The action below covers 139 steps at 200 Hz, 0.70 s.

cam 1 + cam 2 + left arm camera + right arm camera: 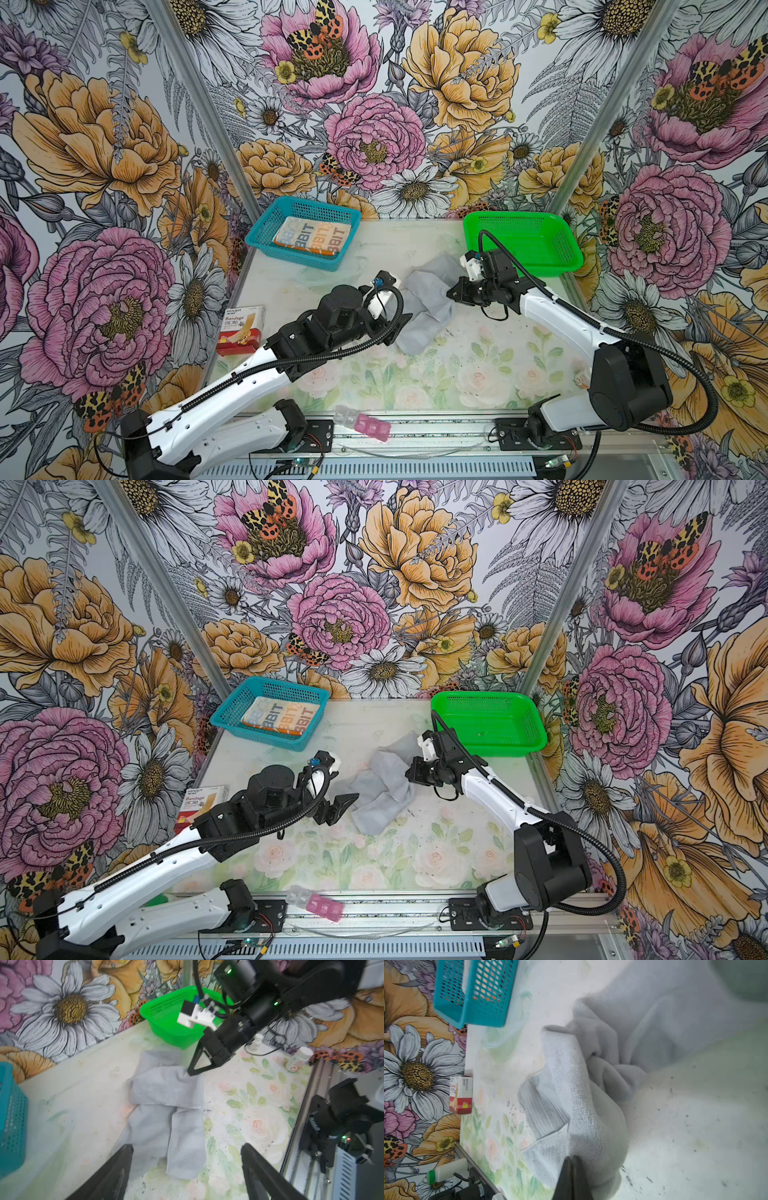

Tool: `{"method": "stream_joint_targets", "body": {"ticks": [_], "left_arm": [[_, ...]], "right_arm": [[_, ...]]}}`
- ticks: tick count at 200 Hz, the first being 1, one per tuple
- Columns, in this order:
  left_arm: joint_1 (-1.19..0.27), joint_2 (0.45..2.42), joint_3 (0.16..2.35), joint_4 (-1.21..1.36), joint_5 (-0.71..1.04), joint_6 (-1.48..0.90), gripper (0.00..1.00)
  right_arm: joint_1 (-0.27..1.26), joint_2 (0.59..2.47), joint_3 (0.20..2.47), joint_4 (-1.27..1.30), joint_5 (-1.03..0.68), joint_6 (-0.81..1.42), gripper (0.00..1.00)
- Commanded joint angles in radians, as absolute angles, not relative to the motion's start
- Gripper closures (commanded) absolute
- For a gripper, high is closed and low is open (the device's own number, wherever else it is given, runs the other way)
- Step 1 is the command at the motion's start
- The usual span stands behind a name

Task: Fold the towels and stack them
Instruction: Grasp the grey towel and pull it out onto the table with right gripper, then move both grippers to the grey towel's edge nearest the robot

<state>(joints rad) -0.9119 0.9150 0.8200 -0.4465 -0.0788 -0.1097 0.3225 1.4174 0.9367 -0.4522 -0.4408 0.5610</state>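
The grey towel (428,303) lies crumpled and half folded in the middle of the table (457,374), a little toward the far edge. It is bunched into overlapping flaps, and one end points toward the green basket (523,216) in the far right corner. In both top views the towel sits between the two arms.

The right gripper (451,293) reaches in from the right edge with its jaws pressed together. Its tips sit on the right side of the cloth, pinching a fold. The left wrist view shows the fabric drawn up into small creases at the tip (190,1071). In the right wrist view the closed fingers (572,1160) meet right at the towel's edge (571,1095).

The left gripper (397,328) has its jaws spread wide and holds nothing. It hovers just beside the towel's left side. In its own wrist view the two black fingers (124,1159) frame the nearest end of the cloth (166,1093), and I cannot tell whether they touch it.

The striped towel (311,239), with "BBIT" lettering showing, lies folded flat inside the blue basket (299,259) in the far left corner, well apart from the grey one.

A bandage box (243,328) stands at the left edge, and a pink pill case (370,426) rests by the near edge
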Motion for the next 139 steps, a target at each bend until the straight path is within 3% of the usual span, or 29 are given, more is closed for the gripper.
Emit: {"method": "stream_joint_targets", "body": {"ticks": [1, 35, 67, 73, 88, 96, 114, 139], "left_arm": [[-0.962, 0.922, 0.68, -0.552, -0.237, -0.403, 0.2], [-0.98, 0.946, 0.579, -0.559, -0.269, -0.519, 0.21], [-0.837, 0.953, 0.571, -0.525, -0.17, -0.493, 0.22], [-0.799, 0.96, 0.571, -0.506, -0.128, -0.477, 0.23], [-0.712, 0.995, 0.567, -0.443, -0.023, -0.446, 0.24], [-0.674, 1.027, 0.57, -0.408, 0.021, -0.436, 0.26], [-0.635, 1.122, 0.593, -0.341, 0.076, -0.411, 0.36], [-0.629, 1.275, 0.677, -0.314, 0.067, -0.371, 0.41]], "right_arm": [[0.309, 1.303, 0.873, -0.39, -0.382, 0.559, 1.0], [0.258, 1.218, 0.767, -0.443, -0.2, 0.496, 1.0], [0.256, 1.138, 0.784, -0.544, 0.072, 0.419, 1.0], [0.257, 1.133, 0.792, -0.555, 0.092, 0.409, 0.91], [0.258, 1.132, 0.813, -0.58, 0.142, 0.391, 0.56], [0.262, 1.131, 0.822, -0.59, 0.142, 0.384, 0.45], [0.314, 1.094, 0.816, -0.583, 0.139, 0.408, 0.34], [0.407, 1.033, 0.79, -0.566, 0.05, 0.511, 0.3]]}}
